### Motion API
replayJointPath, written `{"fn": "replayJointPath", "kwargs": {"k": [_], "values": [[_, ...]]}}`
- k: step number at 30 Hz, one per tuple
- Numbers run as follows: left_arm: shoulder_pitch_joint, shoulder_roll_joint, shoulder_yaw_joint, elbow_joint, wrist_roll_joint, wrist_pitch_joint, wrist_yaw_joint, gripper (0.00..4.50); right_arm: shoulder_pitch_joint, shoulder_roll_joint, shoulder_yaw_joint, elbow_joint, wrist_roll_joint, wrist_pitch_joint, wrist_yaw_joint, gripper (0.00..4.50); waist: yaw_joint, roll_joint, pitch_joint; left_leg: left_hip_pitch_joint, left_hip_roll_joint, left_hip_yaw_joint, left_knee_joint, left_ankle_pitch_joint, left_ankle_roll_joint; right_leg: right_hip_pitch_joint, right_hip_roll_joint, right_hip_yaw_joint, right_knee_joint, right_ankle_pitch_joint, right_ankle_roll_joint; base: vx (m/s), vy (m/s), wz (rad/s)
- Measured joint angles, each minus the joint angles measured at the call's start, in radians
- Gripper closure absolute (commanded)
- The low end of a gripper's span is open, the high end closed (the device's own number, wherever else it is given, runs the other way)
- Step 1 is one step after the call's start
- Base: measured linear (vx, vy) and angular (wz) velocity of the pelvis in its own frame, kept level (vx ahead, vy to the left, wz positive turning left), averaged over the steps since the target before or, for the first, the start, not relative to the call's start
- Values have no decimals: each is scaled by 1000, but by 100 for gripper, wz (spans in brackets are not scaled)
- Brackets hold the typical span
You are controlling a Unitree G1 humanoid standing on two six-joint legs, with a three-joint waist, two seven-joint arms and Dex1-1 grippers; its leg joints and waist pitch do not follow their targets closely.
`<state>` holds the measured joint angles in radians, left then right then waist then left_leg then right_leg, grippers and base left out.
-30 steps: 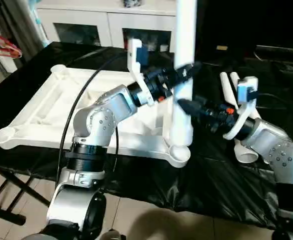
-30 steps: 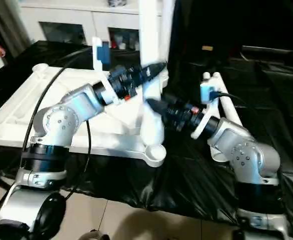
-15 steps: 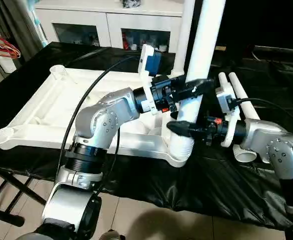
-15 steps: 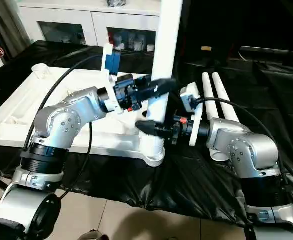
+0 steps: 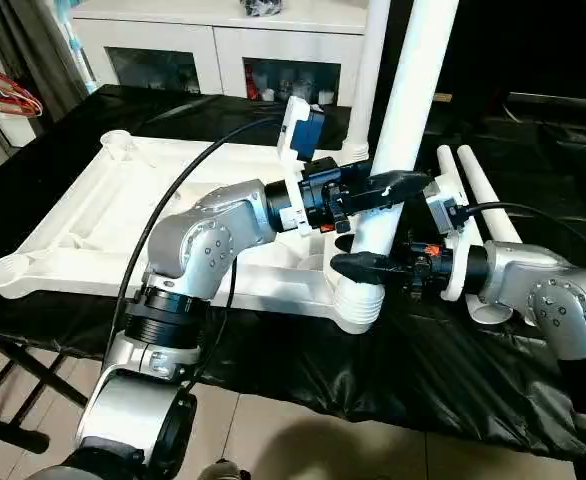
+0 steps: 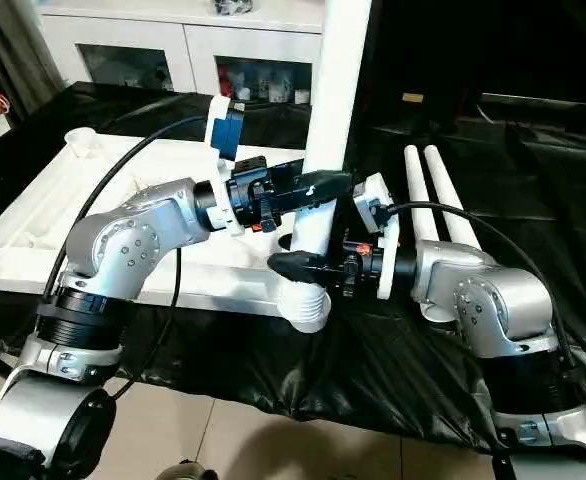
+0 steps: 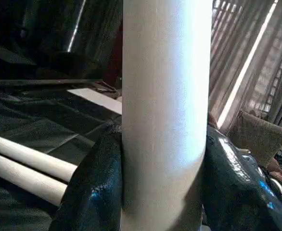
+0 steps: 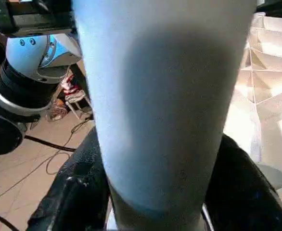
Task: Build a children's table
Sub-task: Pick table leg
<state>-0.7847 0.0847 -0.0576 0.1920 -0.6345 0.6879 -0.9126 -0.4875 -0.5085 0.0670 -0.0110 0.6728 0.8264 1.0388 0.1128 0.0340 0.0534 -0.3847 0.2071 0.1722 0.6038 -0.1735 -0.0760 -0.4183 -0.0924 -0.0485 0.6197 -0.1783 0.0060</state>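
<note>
No readable text, label, brand, number or sign is showing anywhere in these views; nothing legible is appearing on any surface.

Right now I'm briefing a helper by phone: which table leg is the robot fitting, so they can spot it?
Find the white tabletop lying underside-up on the black-covered bench. At its near corner closest to the robot's right arm, one white leg stands upright, both grippers around it. Two spare legs lie flat beside it, and another stands behind it.
</note>
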Motion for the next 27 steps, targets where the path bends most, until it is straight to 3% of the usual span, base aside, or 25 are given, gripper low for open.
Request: {"fn": "replayJointPath", "kwargs": {"k": [14, 15, 16, 19, 23, 27], "values": [[0, 2, -3, 2, 0, 3, 2, 264, 1, -4, 11, -5, -3, 0, 0, 259, 0, 0, 0, 0, 0, 0, 5, 0, 0, 0, 0, 1, 5, 0, 0, 0, 0, 0], [0, -2, -3, 3, 1, 2, 6, 208, 1, -4, 10, -5, -3, 0, -1, 259, 0, 0, 0, 0, 0, 0, 5, 0, 0, 0, 0, 1, 5, 0, 0, 0, 0, 0], [0, -6, 0, 5, 1, 1, 10, 194, 2, -4, 8, -4, -3, 0, -2, 259, 0, 0, 0, 0, 0, 0, 5, 0, 0, 0, 0, 1, 5, 0, 0, 0, 0, 0], [-2, -25, 27, 14, -5, -1, 28, 174, 6, -3, 8, -2, -19, -5, -22, 259, 0, 0, 0, 0, 0, 0, 5, 0, 0, 0, 0, 2, 6, 0, 0, 0, 0, 0], [-5, -56, 85, 11, -9, -82, 73, 150, 8, 50, 2, 35, -48, -55, -84, 259, -3, -1, 0, 0, 0, 0, 5, 0, -1, 0, 0, 1, 6, 0, 0, 0, 0, 0], [-5, -87, 125, -6, -11, -171, 108, 148, 5, 113, -56, 102, -70, -101, -198, 259, -1, -2, 0, 0, 0, 0, 6, 0, -1, 0, 0, 2, 6, 0, 0, 0, 0, 0]]}}
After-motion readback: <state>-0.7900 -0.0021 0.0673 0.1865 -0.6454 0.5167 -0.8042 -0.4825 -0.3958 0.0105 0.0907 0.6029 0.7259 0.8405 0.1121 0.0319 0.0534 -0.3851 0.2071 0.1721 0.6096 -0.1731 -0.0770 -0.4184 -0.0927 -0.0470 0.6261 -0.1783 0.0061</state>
